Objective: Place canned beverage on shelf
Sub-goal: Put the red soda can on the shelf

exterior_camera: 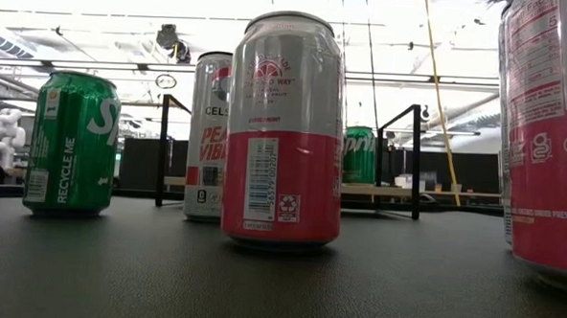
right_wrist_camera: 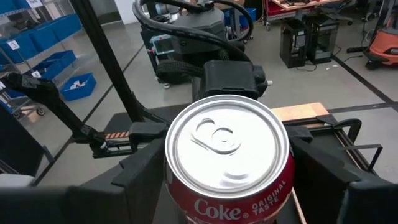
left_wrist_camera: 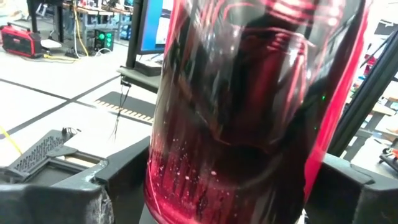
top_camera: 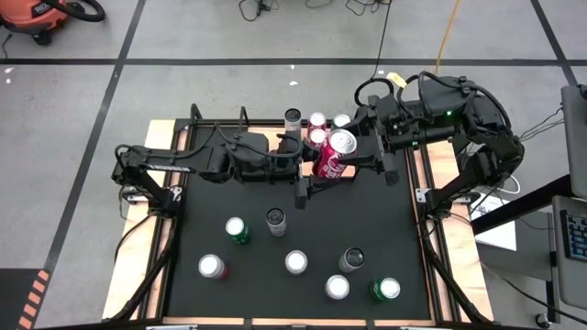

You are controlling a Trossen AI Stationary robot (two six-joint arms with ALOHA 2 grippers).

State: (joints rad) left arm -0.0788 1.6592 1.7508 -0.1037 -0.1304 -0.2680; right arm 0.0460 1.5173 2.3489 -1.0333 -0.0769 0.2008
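Observation:
A red Coke can (top_camera: 332,156) hangs in the air over the far middle of the black mat, tilted, its silver top (right_wrist_camera: 227,146) toward the right arm. My right gripper (right_wrist_camera: 227,180) reaches in from the right and is shut on the can's upper body. My left gripper (left_wrist_camera: 227,193) reaches in level from the left, open. Its fingers (left_wrist_camera: 121,177) stand close on either side of the can's lower body. The shelf (exterior_camera: 454,194) spans the far edge between black brackets (exterior_camera: 416,160). Three cans (top_camera: 317,120) stand in a row there. My right gripper pinches the can between its two fingers (right_wrist_camera: 143,171) at the upper side wall (right_wrist_camera: 186,205), just below the rim. It comes level from the table's right, slanting a little downward. The can is lifted clear of the mat and leans its top toward this gripper. My left gripper: I cannot tell whether its fingers touch the can.
Several cans stand on the near half of the mat (top_camera: 367,220), among them a green one (top_camera: 237,229), a dark one (top_camera: 276,220) and a red-and-silver one (exterior_camera: 285,130). Wooden strips (top_camera: 138,247) edge the mat. A green can (exterior_camera: 359,153) stands at the shelf.

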